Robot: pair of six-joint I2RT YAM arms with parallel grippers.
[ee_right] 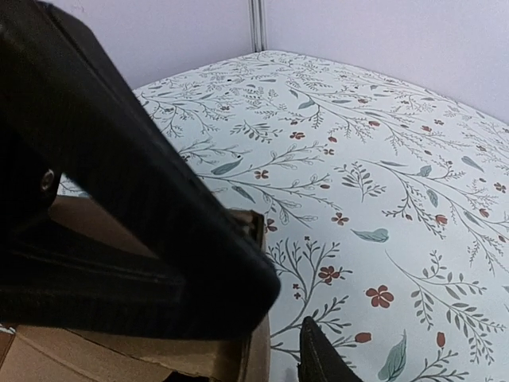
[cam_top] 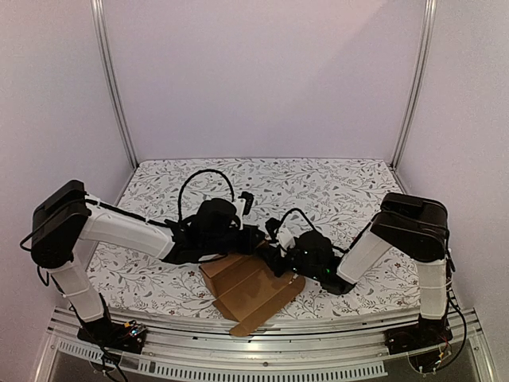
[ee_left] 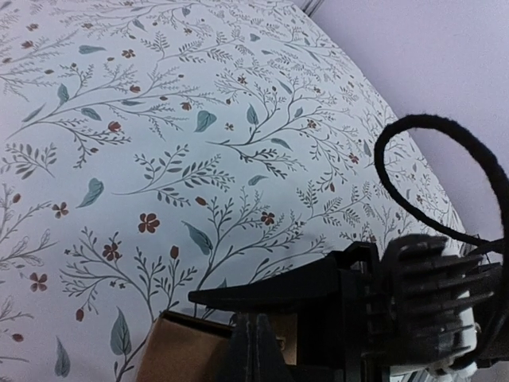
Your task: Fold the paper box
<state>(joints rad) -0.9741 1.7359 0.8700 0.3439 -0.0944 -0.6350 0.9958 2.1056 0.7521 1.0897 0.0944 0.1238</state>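
The paper box (cam_top: 250,290) is plain brown cardboard, partly folded, at the near middle of the table, with one flap hanging over the front edge. My left gripper (cam_top: 256,237) is at its far corner. In the left wrist view its fingers (ee_left: 254,350) are pressed together just in front of a raised box wall (ee_left: 179,354). My right gripper (cam_top: 274,259) is at the box's far right side. In the right wrist view it (ee_right: 286,317) is open and straddles an upright box wall (ee_right: 260,354), with a gap to the outer fingertip (ee_right: 318,362).
The table is covered with a white floral cloth (cam_top: 334,191). Metal frame posts (cam_top: 111,79) stand at the back corners against pale walls. A metal rail (cam_top: 262,330) runs along the front edge. The right arm's finger and cable (ee_left: 429,159) cross the left wrist view.
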